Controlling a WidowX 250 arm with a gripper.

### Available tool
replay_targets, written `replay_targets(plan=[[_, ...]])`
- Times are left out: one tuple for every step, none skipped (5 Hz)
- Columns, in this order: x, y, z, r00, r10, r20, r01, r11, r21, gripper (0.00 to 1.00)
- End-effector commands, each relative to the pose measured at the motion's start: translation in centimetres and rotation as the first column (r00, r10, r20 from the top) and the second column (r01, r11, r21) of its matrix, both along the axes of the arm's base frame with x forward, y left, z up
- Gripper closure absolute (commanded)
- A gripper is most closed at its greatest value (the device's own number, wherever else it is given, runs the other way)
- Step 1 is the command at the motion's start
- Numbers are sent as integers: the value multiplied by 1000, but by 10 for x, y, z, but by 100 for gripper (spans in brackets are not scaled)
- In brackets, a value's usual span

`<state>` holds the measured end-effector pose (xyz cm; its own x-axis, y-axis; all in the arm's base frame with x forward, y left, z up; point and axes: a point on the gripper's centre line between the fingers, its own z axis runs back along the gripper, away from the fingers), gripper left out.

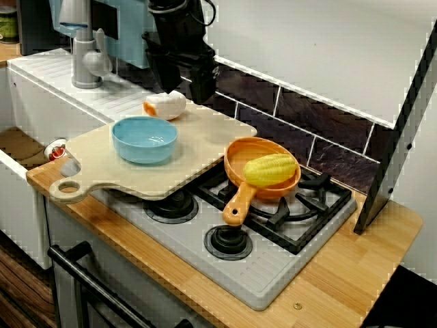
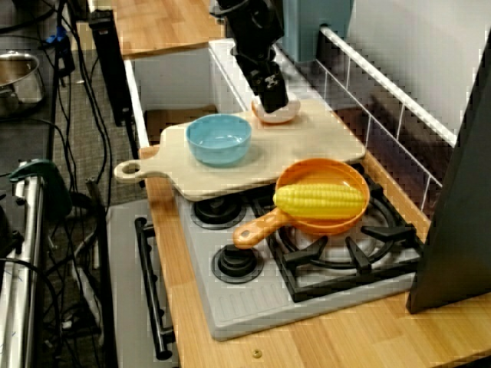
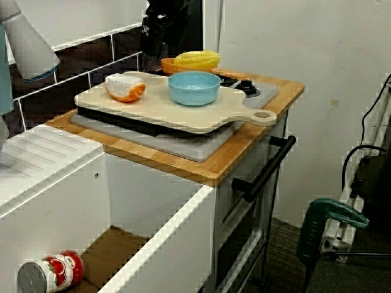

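End effector (image 2: 274, 98) hangs just above the white-and-orange toy food (image 2: 278, 113) on the cutting board (image 2: 322, 142); I cannot tell how wide it is open. The food is rounded, so a centred grip likely suits. Beyond it are the blue bowl (image 2: 219, 138), then the orange pan (image 2: 326, 170) with corn (image 2: 318, 201).

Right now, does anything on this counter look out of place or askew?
Yes. The cutting board lies on the hob, covering some burners, with its handle sticking out past the hob's edge, an odd perch. A tomato can lies on its side down in the sink. Nothing looks spilled or broken.
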<state>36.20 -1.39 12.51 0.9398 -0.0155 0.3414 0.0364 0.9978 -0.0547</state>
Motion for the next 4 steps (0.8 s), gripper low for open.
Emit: replay_targets(plan=[[2,27,17,998,-30,58,27,998,59,0],[3,39,17,999,-19,45,16,998,56,0],[4,51,18,1000,-22,17,20,997,71,0],[4,60,14,1000,-3,29,1,996,84,0]])
